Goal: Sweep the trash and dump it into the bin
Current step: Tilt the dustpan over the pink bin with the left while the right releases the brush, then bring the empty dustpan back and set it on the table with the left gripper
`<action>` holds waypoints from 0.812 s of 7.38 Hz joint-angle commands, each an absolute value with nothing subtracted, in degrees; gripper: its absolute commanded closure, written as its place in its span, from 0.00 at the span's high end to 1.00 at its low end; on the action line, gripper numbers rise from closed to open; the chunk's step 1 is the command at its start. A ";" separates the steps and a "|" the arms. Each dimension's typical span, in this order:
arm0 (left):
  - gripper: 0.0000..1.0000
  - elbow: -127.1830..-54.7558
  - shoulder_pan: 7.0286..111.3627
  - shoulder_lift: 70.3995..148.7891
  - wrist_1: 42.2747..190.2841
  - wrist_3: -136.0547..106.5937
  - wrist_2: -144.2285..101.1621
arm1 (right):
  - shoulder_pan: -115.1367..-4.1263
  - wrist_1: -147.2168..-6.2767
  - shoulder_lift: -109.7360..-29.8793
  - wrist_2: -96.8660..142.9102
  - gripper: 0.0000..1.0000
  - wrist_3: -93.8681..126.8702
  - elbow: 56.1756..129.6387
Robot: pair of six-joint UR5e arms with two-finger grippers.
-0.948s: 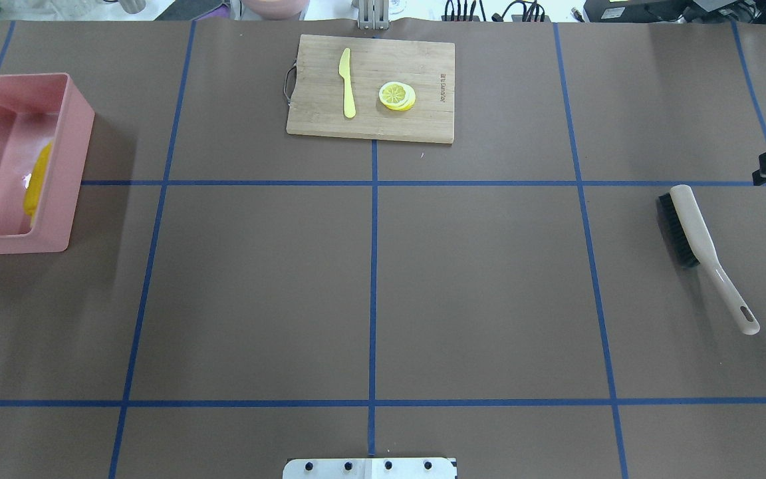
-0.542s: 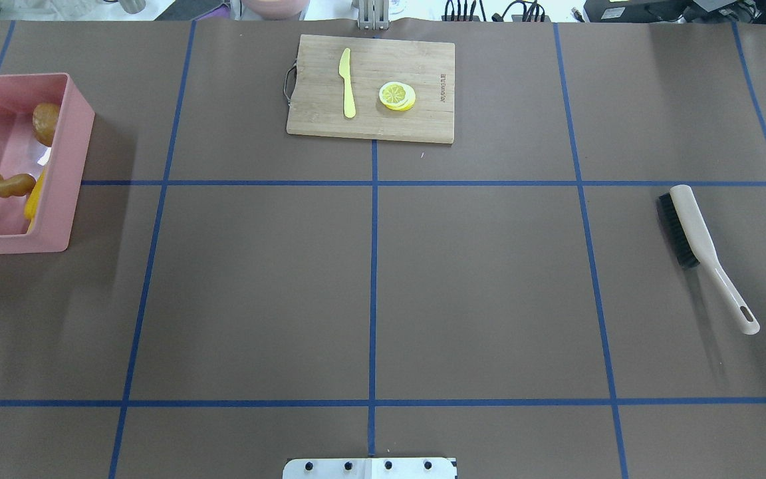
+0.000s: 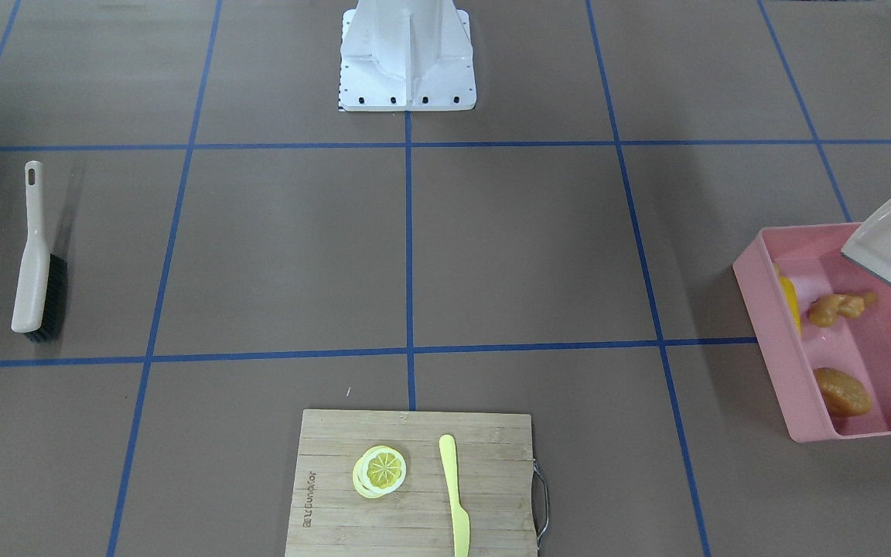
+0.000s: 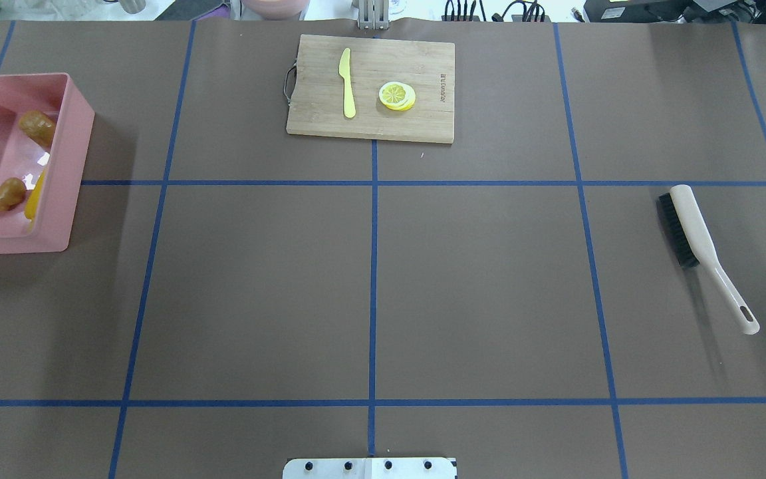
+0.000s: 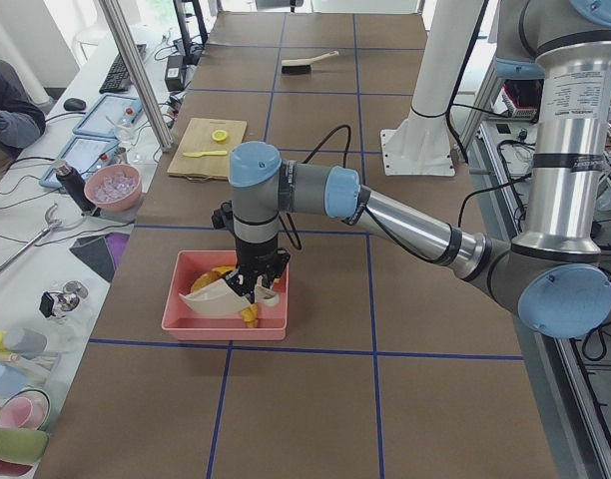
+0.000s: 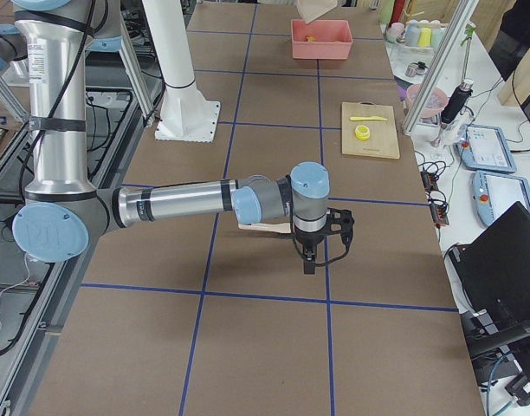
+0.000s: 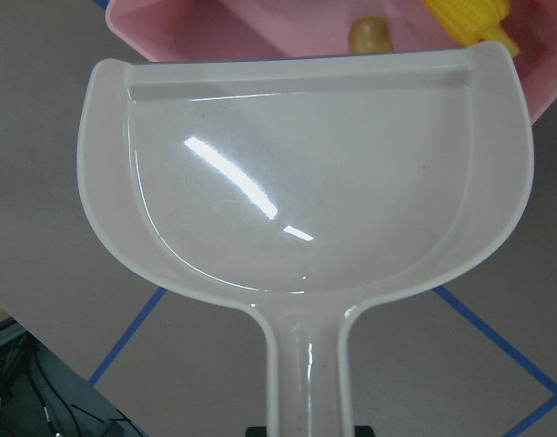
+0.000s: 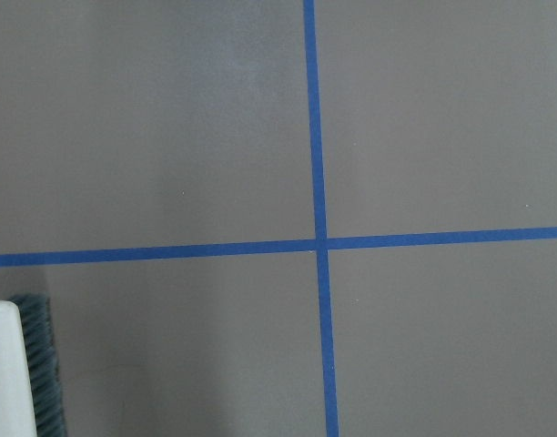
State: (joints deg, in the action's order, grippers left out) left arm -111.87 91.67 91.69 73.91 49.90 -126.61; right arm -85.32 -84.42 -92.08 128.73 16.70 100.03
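The pink bin [image 3: 770, 340] stands at the table's left end and also shows in the overhead view [image 4: 70, 166]. In it lie the yellow corn cob [image 3: 788, 298], the tan ginger root [image 3: 838, 307] and the brown potato [image 3: 841, 391]. My left gripper [image 5: 256, 291] is shut on the handle of the beige dustpan [image 7: 306, 182], which hangs tilted and empty over the bin. My right gripper [image 6: 307, 258] hovers well above the table beside the brush [image 4: 699, 239]. It is open.
A wooden cutting board [image 4: 423, 60] lies at the table's far middle, with a pale yellow knife [image 4: 347, 83] and lemon slices [image 4: 397, 96] on it. The robot base [image 3: 407, 54] is at the near middle. An operator [image 5: 6, 120] sits beyond the far edge.
The potato and the ginger root have dropped into the bin beside the corn. The right gripper has left the overhead view at the right edge.
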 commanded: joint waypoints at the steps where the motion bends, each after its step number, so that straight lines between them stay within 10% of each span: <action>1: 0.34 -114.60 89.32 92.20 83.96 50.01 -131.92 | -89.11 -88.39 -92.11 130.07 1.00 16.61 100.19; 6: 0.34 -116.72 62.55 91.06 108.07 48.61 -134.48 | -90.35 -88.50 -92.64 130.08 1.00 16.61 100.11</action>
State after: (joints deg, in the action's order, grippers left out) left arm -116.83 69.70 91.56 102.24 49.20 -134.84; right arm -90.00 -88.42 -92.70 130.07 16.61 100.09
